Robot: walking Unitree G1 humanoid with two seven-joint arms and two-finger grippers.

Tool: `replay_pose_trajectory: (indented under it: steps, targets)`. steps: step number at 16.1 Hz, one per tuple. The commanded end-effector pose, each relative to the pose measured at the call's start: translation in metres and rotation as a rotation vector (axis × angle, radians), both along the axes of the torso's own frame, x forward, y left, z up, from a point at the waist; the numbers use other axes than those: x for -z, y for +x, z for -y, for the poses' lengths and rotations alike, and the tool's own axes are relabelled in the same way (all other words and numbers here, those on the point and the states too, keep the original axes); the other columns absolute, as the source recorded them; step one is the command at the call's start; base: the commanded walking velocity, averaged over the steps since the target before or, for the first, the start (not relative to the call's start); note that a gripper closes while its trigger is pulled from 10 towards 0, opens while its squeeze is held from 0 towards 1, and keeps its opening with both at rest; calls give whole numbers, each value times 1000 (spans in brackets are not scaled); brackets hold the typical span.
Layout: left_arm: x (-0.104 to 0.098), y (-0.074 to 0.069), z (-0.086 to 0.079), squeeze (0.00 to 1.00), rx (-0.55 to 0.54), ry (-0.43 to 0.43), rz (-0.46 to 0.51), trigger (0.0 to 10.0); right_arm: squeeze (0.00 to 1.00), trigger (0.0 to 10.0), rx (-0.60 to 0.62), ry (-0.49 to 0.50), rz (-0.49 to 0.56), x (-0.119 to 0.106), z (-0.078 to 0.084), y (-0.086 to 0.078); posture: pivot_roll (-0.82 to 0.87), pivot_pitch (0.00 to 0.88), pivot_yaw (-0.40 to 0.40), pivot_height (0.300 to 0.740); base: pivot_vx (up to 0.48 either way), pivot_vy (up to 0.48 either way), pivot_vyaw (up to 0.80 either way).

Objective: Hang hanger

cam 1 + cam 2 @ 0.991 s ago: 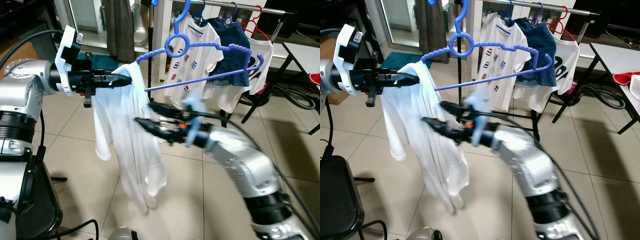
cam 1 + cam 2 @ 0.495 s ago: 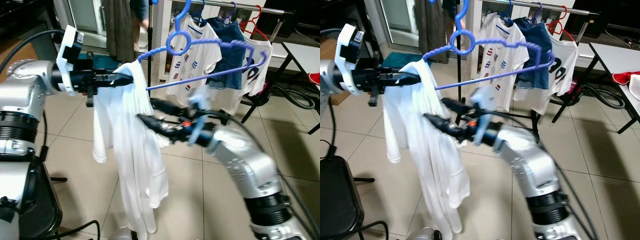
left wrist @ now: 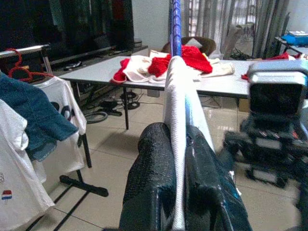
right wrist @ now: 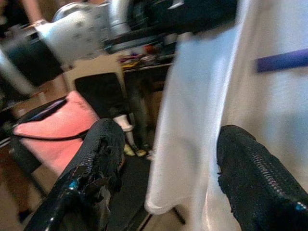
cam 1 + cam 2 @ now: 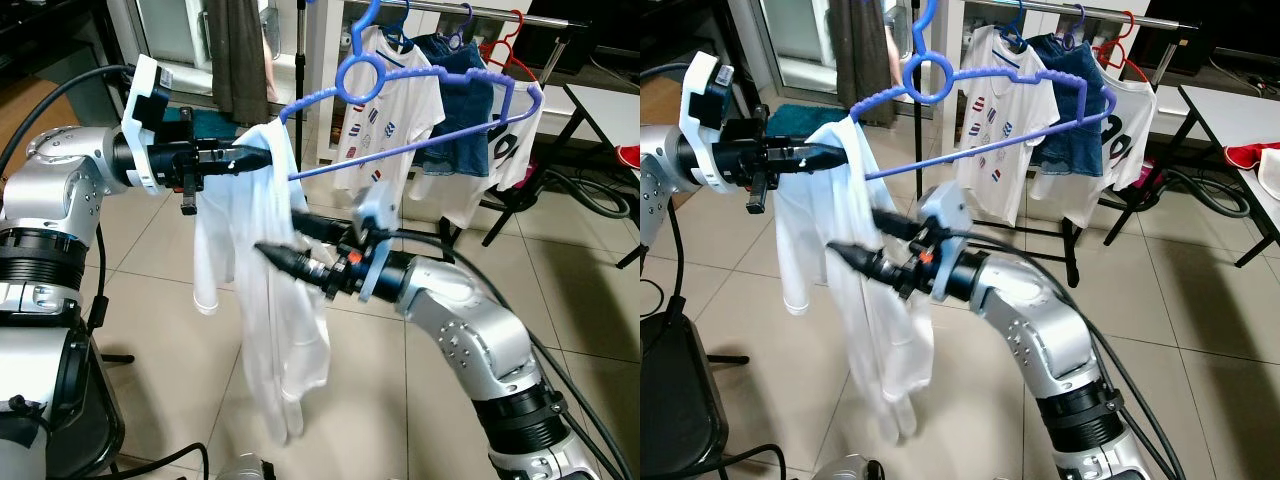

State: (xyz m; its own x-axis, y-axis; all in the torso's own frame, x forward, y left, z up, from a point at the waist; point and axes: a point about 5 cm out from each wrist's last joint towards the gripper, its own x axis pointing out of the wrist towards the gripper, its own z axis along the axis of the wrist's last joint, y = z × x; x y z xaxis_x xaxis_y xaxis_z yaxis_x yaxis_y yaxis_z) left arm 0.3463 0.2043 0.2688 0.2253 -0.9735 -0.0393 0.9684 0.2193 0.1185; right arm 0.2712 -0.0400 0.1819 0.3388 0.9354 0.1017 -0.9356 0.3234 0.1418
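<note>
beyond us stands a metal clothes rail [image 5: 470, 8] of hung garments; our left gripper [image 5: 262, 156] pinches the blue plastic hanger [image 5: 420, 90] and its white shirt [image 5: 275, 300]. our right gripper [image 5: 285, 240] reaches, fingers spread, at the shirt, so we judge hooking onto the rail is not yet done.

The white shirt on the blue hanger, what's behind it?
Behind the white shirt stands a clothes rack with hung garments and dark curtains. The shirt hides the floor behind it.

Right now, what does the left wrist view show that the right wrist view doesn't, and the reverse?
Left wrist view: the left gripper shut on the white shirt's fabric and the blue plastic hanger, a grey table piled with red and white clothes, and hanging denim. Right wrist view: the right gripper open around hanging cloth, plus a pink cushion. Both show the white shirt.
</note>
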Motion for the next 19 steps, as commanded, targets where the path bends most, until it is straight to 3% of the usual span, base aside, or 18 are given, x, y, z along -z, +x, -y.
replay_pose_trajectory:
  steps: [1,6,10,15,19]
  targets:
    - [-10,-1,4,0,11,-17,45,0,0,10000,-27,-18,-3,6,-4,-2,-14,9,-4,740,0,0,0]
    - [-15,-1,7,0,26,-16,48,0,0,10000,-27,-22,-26,16,-22,8,9,25,8,740,0,0,0]
    - [-24,-3,4,0,26,0,52,0,0,10000,-27,-119,-34,42,-33,11,36,42,15,740,0,0,0]
    - [-31,-5,-4,0,11,15,61,0,0,10000,34,-202,-43,62,-25,20,52,46,14,740,0,0,0]
    - [-37,-4,-6,0,-10,4,79,0,0,10000,-6,-258,-59,77,-23,16,50,46,16,740,0,0,0]
